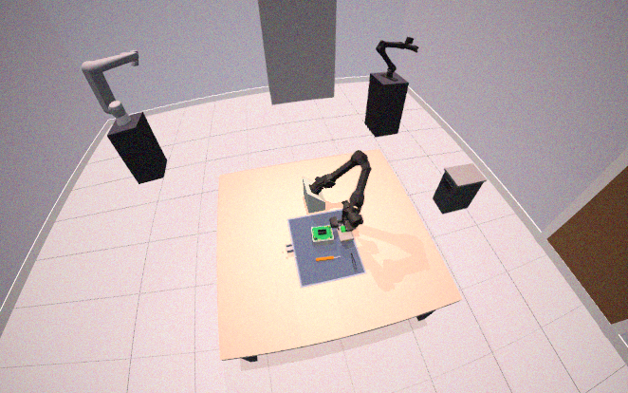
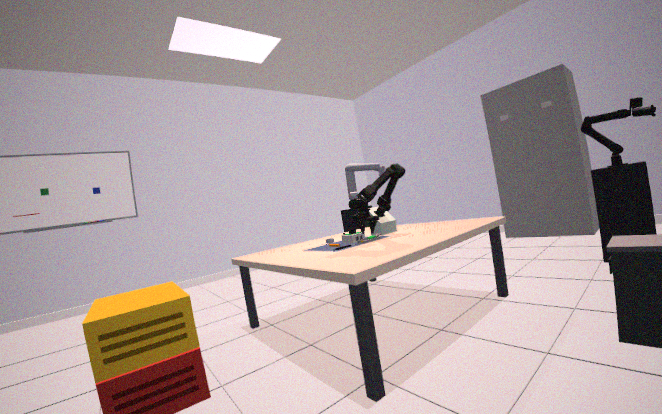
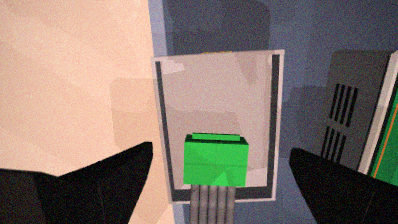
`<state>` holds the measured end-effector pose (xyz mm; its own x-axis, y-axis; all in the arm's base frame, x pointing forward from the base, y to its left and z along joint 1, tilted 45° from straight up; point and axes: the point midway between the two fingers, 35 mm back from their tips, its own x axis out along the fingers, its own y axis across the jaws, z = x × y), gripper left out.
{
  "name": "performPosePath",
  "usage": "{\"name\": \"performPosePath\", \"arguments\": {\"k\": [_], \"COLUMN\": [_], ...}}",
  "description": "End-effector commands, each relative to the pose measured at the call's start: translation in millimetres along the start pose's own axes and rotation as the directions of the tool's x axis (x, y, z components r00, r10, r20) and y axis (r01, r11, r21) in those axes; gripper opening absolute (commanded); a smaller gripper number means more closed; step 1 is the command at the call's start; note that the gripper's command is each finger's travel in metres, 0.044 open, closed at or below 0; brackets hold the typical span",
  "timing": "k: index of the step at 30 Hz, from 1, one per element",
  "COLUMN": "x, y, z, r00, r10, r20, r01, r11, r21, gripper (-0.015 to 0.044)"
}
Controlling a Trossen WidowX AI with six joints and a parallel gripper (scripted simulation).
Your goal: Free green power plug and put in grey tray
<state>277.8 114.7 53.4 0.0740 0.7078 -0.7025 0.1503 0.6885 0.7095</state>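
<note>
The green plug (image 3: 216, 162) (image 1: 342, 228) lies in the grey tray (image 3: 200, 90) (image 1: 345, 236), near the tray's lower end in the wrist view, with its grey cables running out past the bottom of that view. My gripper (image 3: 221, 152) is open. Its black fingers stand wide apart on either side of the plug, with a gap on both sides. The circuit board (image 1: 323, 238) (image 3: 392, 155) sits in its housing beside the tray; its socket cannot be made out. In the exterior view the arm hides most of the plug and tray.
The blue mat (image 1: 306, 271) carries an orange screwdriver (image 1: 324, 258) and a thin dark tool (image 1: 353, 261). The slotted grey housing (image 3: 362, 75) stands close beside the tray. A grey-white angled panel (image 1: 312, 201) stands behind the mat. Small pieces lie at the mat's left edge.
</note>
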Motion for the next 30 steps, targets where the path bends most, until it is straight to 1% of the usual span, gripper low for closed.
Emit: {"name": "performPosePath", "arguments": {"k": [1,17,20,24,25,30], "x": [0,-2,-23,-75,-84,-87], "y": [0,-1,-2,-1,-1,-1], "z": [0,0,3,1,0,-1], "r00": [1.000,1.000,1.000,1.000,1.000,1.000], "r10": [-0.003,-0.004,-0.011,-0.012,-0.011,-0.010], "r20": [0.000,0.000,-0.002,-0.010,-0.011,-0.012], "r01": [0.003,0.004,0.011,0.012,0.011,0.010], "r11": [1.000,1.000,1.000,1.000,1.000,1.000], "r21": [0.000,0.000,-0.002,-0.005,-0.005,-0.005], "gripper": [0.0440,0.0440,0.0440,0.0440,0.0440,0.0440]}}
